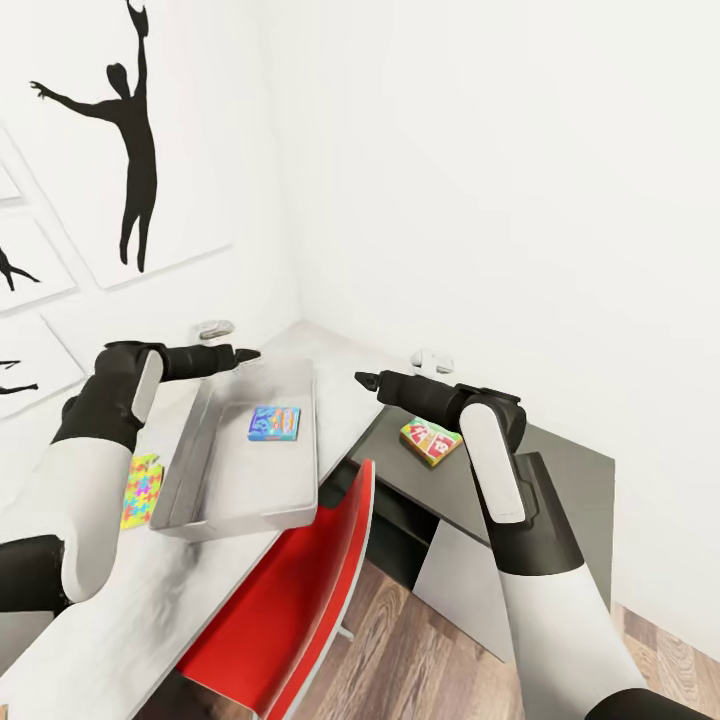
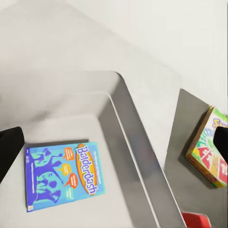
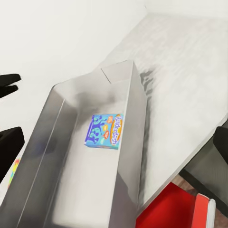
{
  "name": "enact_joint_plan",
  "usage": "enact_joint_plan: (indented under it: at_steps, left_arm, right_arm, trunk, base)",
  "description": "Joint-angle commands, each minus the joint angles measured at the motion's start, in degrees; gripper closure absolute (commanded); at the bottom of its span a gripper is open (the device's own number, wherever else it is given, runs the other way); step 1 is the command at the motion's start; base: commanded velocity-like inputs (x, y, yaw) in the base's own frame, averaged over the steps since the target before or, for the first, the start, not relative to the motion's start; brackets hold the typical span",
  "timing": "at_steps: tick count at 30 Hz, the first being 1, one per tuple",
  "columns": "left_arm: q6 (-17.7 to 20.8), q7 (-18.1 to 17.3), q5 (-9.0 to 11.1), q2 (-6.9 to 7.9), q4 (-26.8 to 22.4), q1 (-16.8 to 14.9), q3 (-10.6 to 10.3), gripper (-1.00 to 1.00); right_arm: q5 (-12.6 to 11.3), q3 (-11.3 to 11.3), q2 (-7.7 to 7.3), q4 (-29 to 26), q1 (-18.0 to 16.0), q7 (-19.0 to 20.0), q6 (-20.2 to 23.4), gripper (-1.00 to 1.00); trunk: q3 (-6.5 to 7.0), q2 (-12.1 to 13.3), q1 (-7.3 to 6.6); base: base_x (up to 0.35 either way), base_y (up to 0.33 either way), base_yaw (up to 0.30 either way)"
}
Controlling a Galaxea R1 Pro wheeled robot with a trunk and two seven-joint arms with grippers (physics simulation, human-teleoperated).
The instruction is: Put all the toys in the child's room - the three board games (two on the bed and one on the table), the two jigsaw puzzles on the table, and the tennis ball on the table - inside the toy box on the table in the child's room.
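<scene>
- Toy box (image 1: 205,478): placed on the pale table (image 1: 120,610); one blue board game (image 1: 274,423) is lodged inside.
- Yellow-green board game (image 1: 430,440): left on the dark cabinet top, right of the box.
- Jigsaw puzzle (image 1: 140,488): left outside, touching the box's left wall.
- Left gripper (image 1: 245,354), right gripper (image 1: 364,380): nothing is held; jaws' spread cannot be told.

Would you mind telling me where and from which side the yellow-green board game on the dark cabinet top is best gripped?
Grip the yellow-green board game across its thin edges, coming down from above. It lies flat on the dark cabinet top with bare surface around it, just below the right gripper, so a pinch across its narrower span seems most secure.
</scene>
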Motion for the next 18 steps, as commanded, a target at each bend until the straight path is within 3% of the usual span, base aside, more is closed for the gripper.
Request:
enact_joint_plan:
  at_steps: [1,4,8,18]
  left_arm:
    - [3.1,0.0,0.4,0.03,-2.9,0.2,0.1,-1.00]
    - [6.9,-0.1,0.5,0.06,-7.4,0.6,0.1,-1.00]
    - [9.1,-0.1,0.5,0.07,-10.0,0.9,0.2,-1.00]
    - [11.1,-0.1,0.5,0.08,-11.7,1.8,3.2,-1.00]
  right_arm:
    - [-0.6,0.0,0.00,0.0,0.0,-0.6,0.2,-1.00]
    - [-0.6,0.0,-0.01,0.0,0.0,-0.6,0.2,-1.00]
    - [-0.6,0.0,-0.11,0.0,0.0,-0.5,0.2,-1.00]
    - [-0.6,-0.1,-0.23,0.0,0.0,-0.5,0.2,-1.00]
  trunk:
    - [-0.02,-0.1,0.04]
    - [0.26,-0.1,0.04]
    - [0.63,-0.1,0.04]
    - [1.56,-0.1,0.04]
  base:
    - [0.000,0.000,0.000]
    - [0.000,0.000,0.000]
    - [0.000,0.000,0.000]
    - [0.000,0.000,0.000]
